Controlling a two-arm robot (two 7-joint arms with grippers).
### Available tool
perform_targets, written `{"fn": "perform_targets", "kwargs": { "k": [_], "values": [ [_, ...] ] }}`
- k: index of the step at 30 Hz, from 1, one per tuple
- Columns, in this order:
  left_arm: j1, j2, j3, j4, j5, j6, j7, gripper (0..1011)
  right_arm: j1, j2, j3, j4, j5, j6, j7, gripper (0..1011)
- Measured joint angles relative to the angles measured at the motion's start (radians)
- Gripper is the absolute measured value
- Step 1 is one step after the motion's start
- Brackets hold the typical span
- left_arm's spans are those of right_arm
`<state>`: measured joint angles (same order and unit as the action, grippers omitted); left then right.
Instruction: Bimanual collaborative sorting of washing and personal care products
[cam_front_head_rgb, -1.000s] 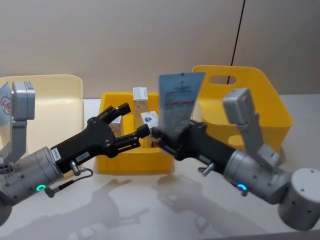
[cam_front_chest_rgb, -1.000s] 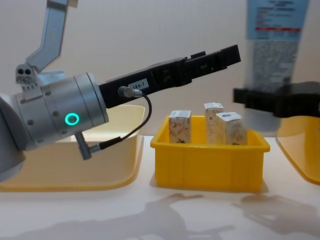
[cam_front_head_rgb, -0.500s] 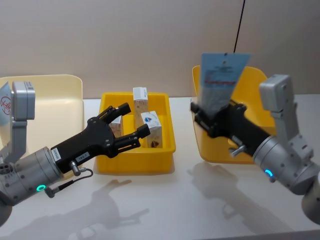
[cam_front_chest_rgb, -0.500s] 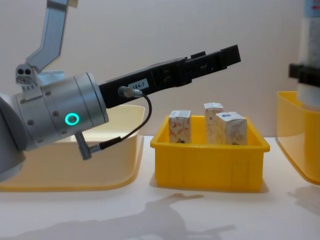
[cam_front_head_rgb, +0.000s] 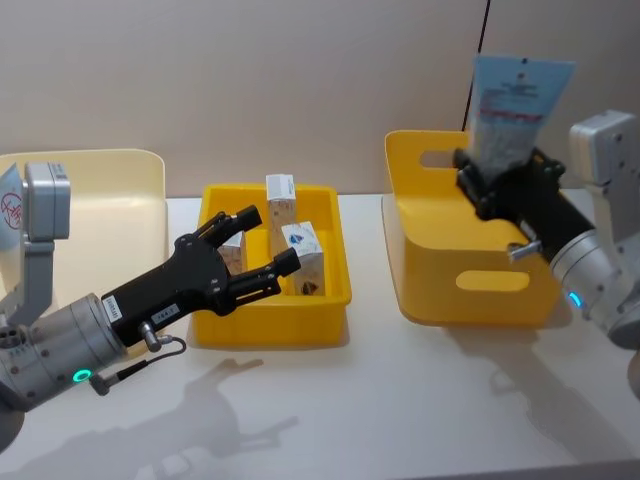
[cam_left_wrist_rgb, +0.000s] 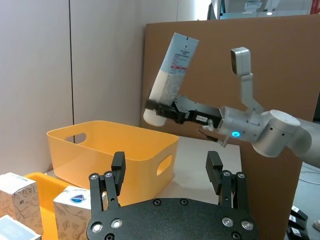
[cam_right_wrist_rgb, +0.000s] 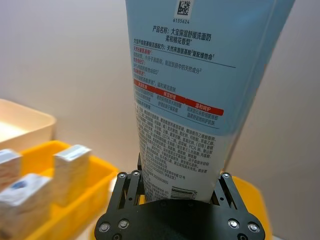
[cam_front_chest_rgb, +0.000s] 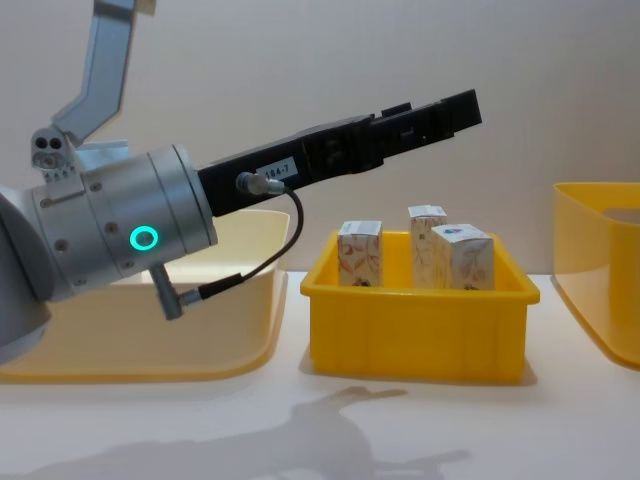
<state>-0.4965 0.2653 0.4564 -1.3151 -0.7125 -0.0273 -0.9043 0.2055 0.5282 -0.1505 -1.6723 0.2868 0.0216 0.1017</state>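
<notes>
White desk (cam_front_head_rgb: 400, 400): right gripper (cam_front_head_rgb: 489, 186), clamped on tube (cam_front_head_rgb: 512, 100), had carried it from over middle tray (cam_front_head_rgb: 270, 330) to above tall bin (cam_front_head_rgb: 470, 295) near right edge; lowering likely next; left gripper (cam_front_head_rgb: 263, 240) hovered, fingers apart, beside cartons (cam_front_head_rgb: 300, 245).

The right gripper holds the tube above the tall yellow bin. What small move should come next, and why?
Probably lower the right gripper straight down, so that the tube goes into the tall bin. The gripper is shut on the tube, flat end up, and it seems to hang above the bin's rim, so opening now would drop it.
</notes>
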Motion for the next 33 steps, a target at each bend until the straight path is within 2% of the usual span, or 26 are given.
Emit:
{"fn": "perform_targets", "kwargs": {
  "k": [6, 10, 27, 33],
  "values": [
    [0.0, 0.0, 0.0, 0.0, 0.0, 0.0, 0.0, 1004, 0.043, -0.016, 0.013, 0.055, -0.051, 0.011, -0.058, 549],
    [0.0, 0.0, 0.0, 0.0, 0.0, 0.0, 0.0, 1003, 0.06, -0.022, 0.014, 0.075, -0.067, 0.033, -0.077, 549],
    [0.0, 0.0, 0.0, 0.0, 0.0, 0.0, 0.0, 1003, 0.123, -0.075, -0.011, 0.163, -0.116, 0.211, -0.126, 549],
    [0.0, 0.0, 0.0, 0.0, 0.0, 0.0, 0.0, 1003, 0.132, -0.097, -0.018, 0.183, -0.124, 0.249, -0.137, 549]
  ]
}}
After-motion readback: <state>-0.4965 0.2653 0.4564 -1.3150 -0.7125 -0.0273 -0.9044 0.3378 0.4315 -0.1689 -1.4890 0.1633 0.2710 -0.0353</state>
